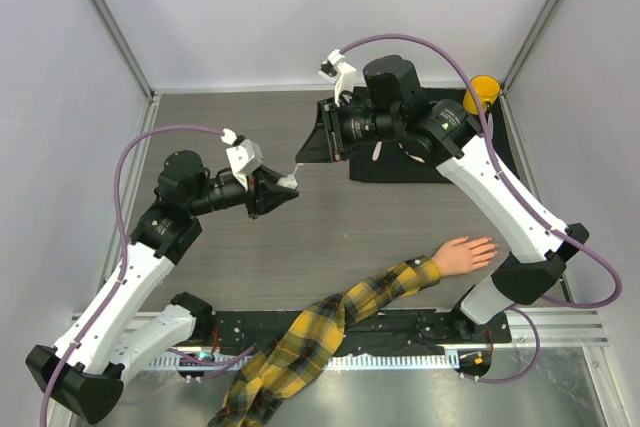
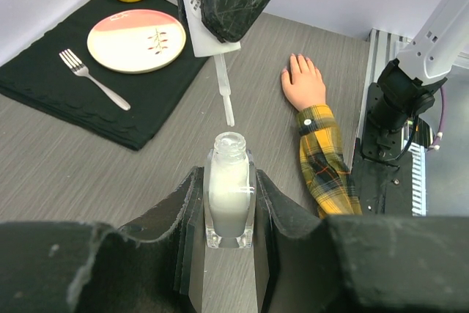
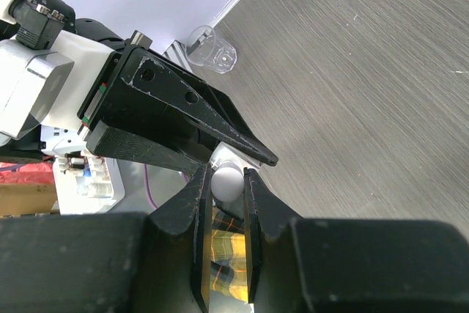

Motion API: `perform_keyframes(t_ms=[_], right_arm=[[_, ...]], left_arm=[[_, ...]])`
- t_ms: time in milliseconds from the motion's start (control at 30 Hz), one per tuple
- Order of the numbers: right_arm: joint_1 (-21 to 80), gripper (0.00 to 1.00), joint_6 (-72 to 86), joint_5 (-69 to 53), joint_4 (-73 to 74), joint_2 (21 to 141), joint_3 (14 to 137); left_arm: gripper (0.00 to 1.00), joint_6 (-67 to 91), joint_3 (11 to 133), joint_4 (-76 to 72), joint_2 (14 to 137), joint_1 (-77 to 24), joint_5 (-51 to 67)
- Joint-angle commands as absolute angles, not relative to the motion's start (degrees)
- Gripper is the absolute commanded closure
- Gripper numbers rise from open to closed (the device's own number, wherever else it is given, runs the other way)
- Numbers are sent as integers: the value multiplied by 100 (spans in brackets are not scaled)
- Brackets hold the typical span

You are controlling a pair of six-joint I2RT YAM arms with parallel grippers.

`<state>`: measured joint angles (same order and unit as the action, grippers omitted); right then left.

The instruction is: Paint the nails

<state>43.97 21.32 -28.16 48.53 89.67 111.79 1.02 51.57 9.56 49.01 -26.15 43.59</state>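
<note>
The peach mannequin hand (image 1: 465, 254) lies palm down on the table, its plaid sleeve (image 1: 380, 292) trailing toward the near edge. Its tiny nails (image 2: 299, 61) are bare-looking at the fingertips. My left gripper (image 1: 283, 187) is shut on an open clear bottle of white polish (image 2: 229, 188) and holds it upright above the table. My right gripper (image 1: 303, 152) is shut on the white cap (image 3: 227, 181). The cap's brush (image 2: 224, 93) hangs down, its tip just above the bottle's mouth. Both grippers are well left of the hand.
A black mat (image 2: 66, 100) at the back right carries a plate (image 2: 137, 39), a fork (image 2: 91, 78) and a yellow mug (image 1: 482, 92). A small clear cup (image 3: 211, 49) stands by the wall. My right arm's base (image 2: 399, 108) sits beside the sleeve.
</note>
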Motion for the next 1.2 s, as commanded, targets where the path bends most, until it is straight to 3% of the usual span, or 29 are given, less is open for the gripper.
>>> perform_keyframes(t_ms=[0,1167], right_arm=[[4465,100,2180,-2795,4667,8912,11162],[4632,100,2224,-2321,4623,8868,10986]], left_arm=[[100,105,5203,571,4878,-2619,4403],[100,167,5080,518,4764,-2619,4377]])
